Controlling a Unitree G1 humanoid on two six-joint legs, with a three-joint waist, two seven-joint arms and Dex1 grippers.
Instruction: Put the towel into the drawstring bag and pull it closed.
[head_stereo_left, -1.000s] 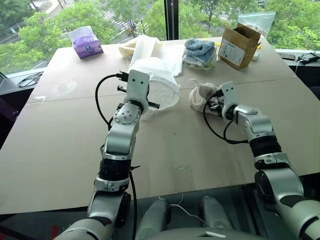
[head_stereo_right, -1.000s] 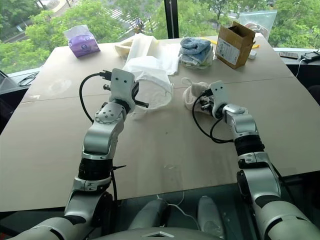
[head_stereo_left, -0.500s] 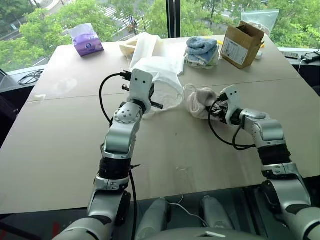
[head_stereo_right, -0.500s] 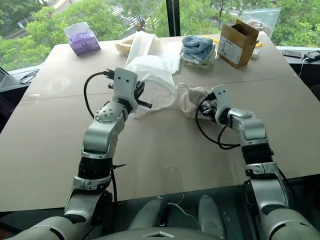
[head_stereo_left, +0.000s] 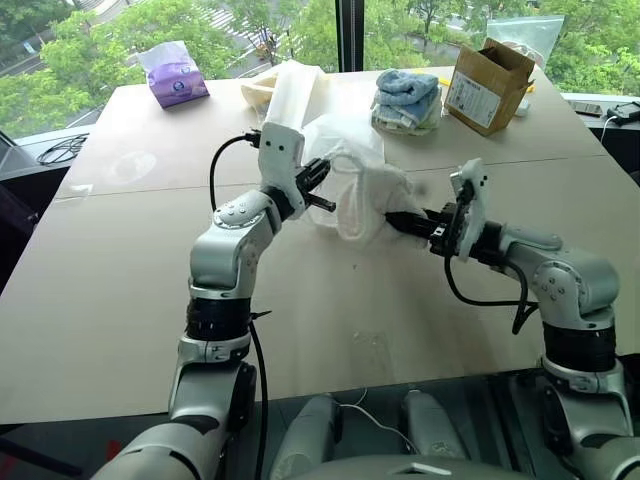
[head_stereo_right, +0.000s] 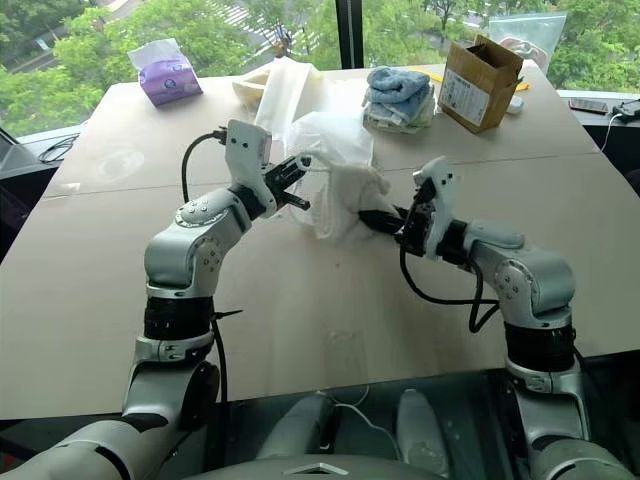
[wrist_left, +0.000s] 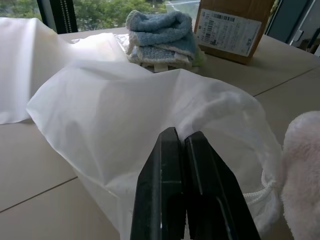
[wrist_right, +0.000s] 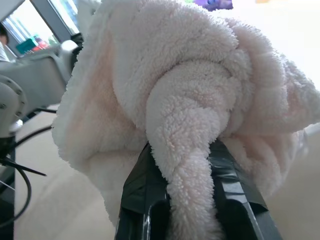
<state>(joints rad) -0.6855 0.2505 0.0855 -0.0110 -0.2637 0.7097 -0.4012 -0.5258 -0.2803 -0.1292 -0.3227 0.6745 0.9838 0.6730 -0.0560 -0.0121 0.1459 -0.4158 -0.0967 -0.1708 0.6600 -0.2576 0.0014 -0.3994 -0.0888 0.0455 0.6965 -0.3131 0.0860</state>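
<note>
The towel (wrist_right: 180, 100) is pinched betw. the right gripper (head_stereo_left: 412, 224) jaws, bunched ahead of the tips. The drawstring bag (wrist_left: 150, 110) rim is clamped in the left gripper (wrist_left: 182, 150), jaws pressed together, mouth facing the towel. The mouth prob. needs to be held wide and the towel fed in deep before release.

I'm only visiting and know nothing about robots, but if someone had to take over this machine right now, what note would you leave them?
Left tool: shut on the drawstring bag, holding its rim up off the table.
Right tool: shut on the towel, lifted and held at the bag's mouth.
Done: towel picked up, bag held ready.
Left: push the towel fully inside, let go, then pull the cords to close the bag.
</note>
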